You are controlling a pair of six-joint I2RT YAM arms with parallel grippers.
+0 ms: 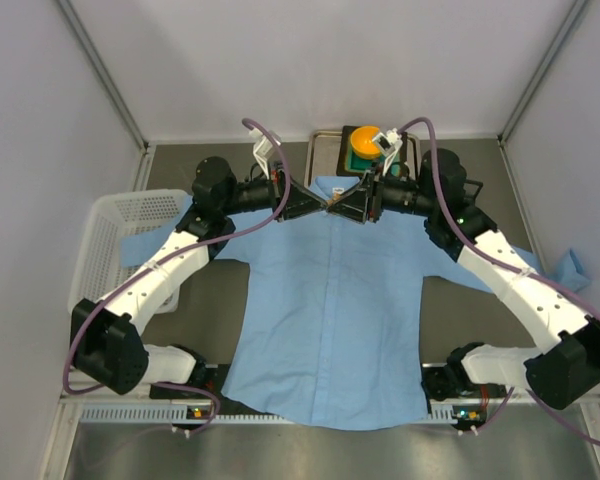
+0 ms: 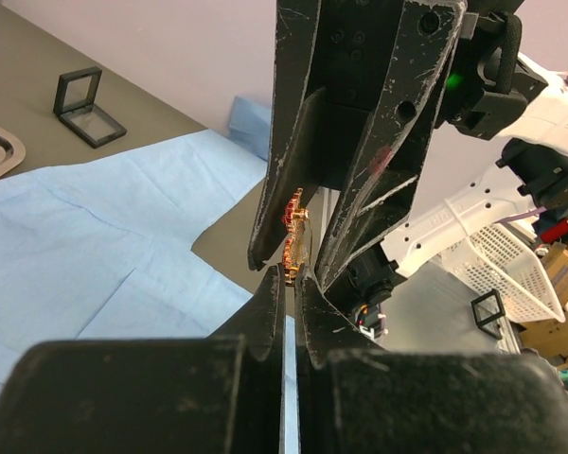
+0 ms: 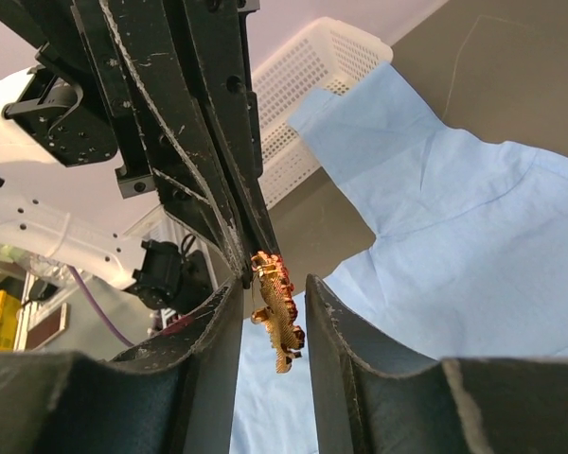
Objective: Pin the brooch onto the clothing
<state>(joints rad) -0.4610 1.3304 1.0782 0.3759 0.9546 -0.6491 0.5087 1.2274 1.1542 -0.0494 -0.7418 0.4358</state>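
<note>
The light blue shirt (image 1: pixel 330 320) lies flat and buttoned on the table, collar at the far side. Both grippers meet tip to tip high over the shirt near the collar. My left gripper (image 1: pixel 318 204) is shut on the small red-orange and gold brooch (image 2: pixel 295 236), pinching its edge at the fingertips (image 2: pixel 276 284). My right gripper (image 1: pixel 340 204) is open; its fingers stand on either side of the brooch (image 3: pixel 278 312) without touching it, as the right wrist view shows. The shirt also shows below in both wrist views (image 2: pixel 95 236) (image 3: pixel 473 236).
A white mesh basket (image 1: pixel 115 240) stands at the left with a sleeve over its edge. An orange bowl (image 1: pixel 365 143) sits on a tray behind the collar. A small black-framed box (image 2: pixel 83 106) stands on the table. A blue cloth (image 1: pixel 572 265) lies at the right edge.
</note>
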